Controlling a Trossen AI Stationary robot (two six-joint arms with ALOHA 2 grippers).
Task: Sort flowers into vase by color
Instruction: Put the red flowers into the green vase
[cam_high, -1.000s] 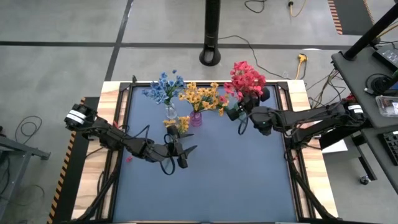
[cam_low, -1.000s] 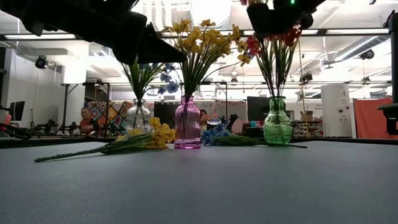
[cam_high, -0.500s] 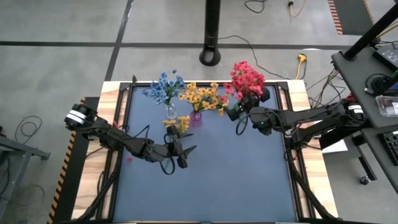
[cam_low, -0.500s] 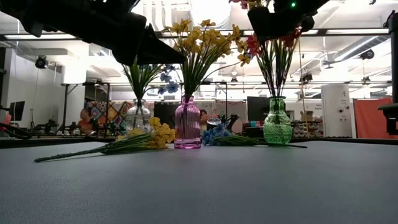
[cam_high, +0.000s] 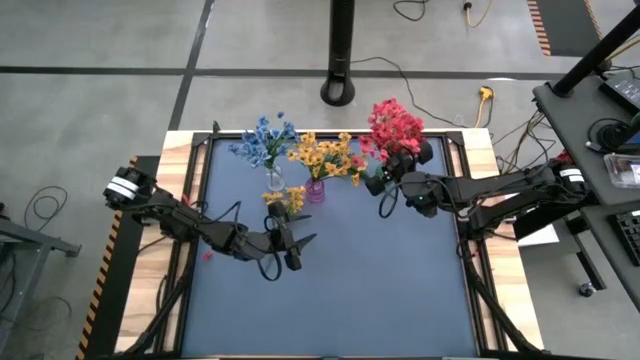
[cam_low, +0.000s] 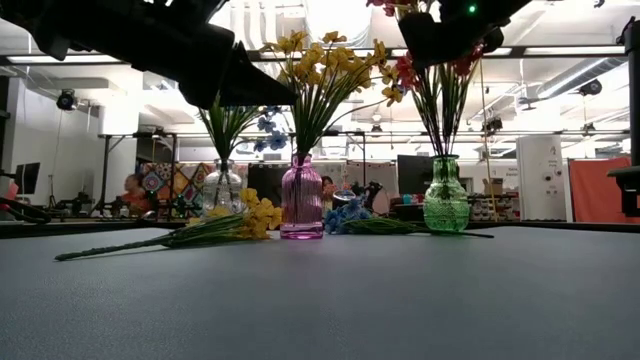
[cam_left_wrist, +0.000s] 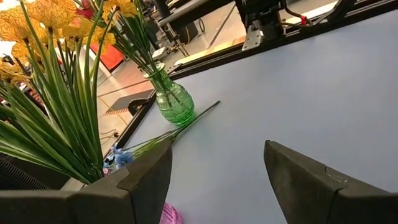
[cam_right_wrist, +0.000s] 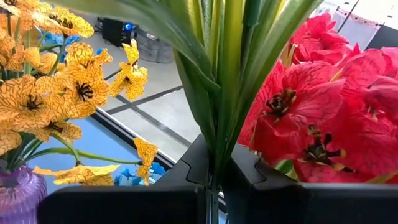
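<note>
Red flowers: a bunch of red artificial blossoms on green stems (cam_high: 397, 124) stands in the round green glass vase (cam_low: 446, 205) at the far right of the row; in the high view the blossoms spread over the table's far right corner.
Held sprig: a red-blossomed sprig with green stem (cam_right_wrist: 224, 93) is pinched between the right gripper's fingers, its stem running down toward the green vase.
Right gripper (cam_high: 385, 172): fingers pressed together on the sprig's stem, held above the green vase, just beside the red bunch.
Yellow flowers: a bunch of yellow-orange blossoms (cam_high: 325, 155) stands in the ribbed pink glass vase (cam_low: 301, 200) in the middle of the row.
Loose yellow sprig (cam_low: 215, 226): lies flat on the dark blue table mat (cam_high: 380, 280), blossoms just beside the pink vase, stem pointing away from it.
Blue flowers: a bunch of blue blossoms (cam_high: 262, 138) stands in the clear glass vase (cam_low: 222, 187) at the left of the row.
Loose blue sprig (cam_left_wrist: 127, 154): lies on the mat between the pink vase and the green vase, its stem tip near the green one.
Left gripper (cam_high: 297, 248): fingers spread apart, holding nothing, above the mat near the loose yellow sprig.
Background: a person (cam_low: 130, 192) shows far behind the table in the low view.
</note>
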